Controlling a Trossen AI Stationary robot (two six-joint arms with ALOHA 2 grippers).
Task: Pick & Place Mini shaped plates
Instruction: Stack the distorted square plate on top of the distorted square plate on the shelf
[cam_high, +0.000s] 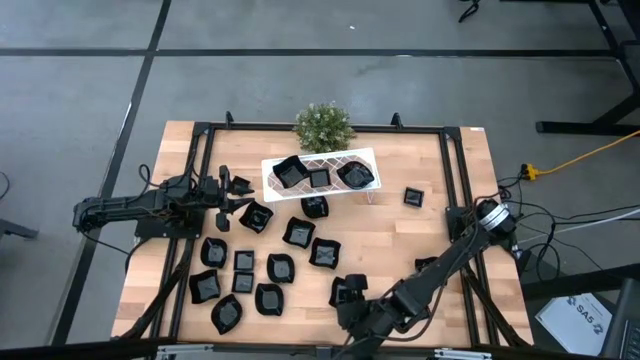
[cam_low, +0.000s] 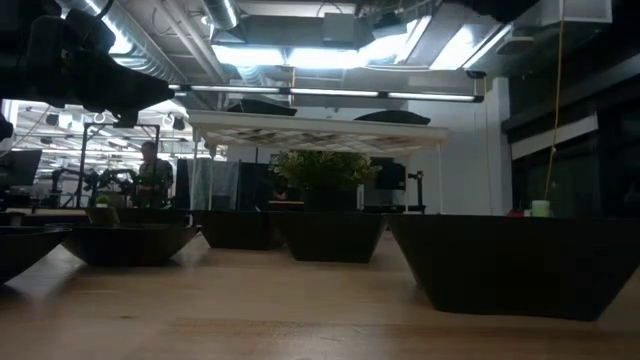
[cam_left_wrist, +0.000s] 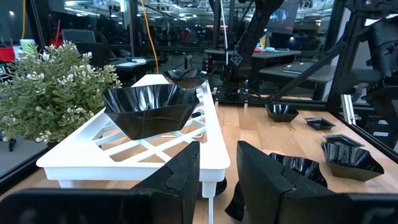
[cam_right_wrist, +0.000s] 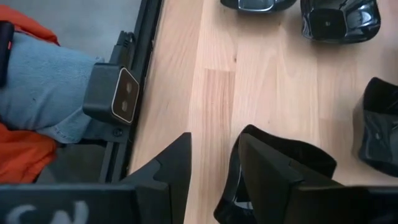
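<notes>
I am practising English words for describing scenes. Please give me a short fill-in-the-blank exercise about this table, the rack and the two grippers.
1. The white rack carries ___ black plates.
2. The green plant stands at the table's far edge, just behind the ___.
3. The right gripper is low over the table's near edge, with one finger above a black ___.
4. The left gripper points toward the rack and holds ___.

Missing words: three; rack; plate; nothing

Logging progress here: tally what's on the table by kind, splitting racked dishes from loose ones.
White rack: 1
Black dishes on it: 3
Loose black dishes on the table: at least 13
Green plant: 1
Total: at least 18
</notes>
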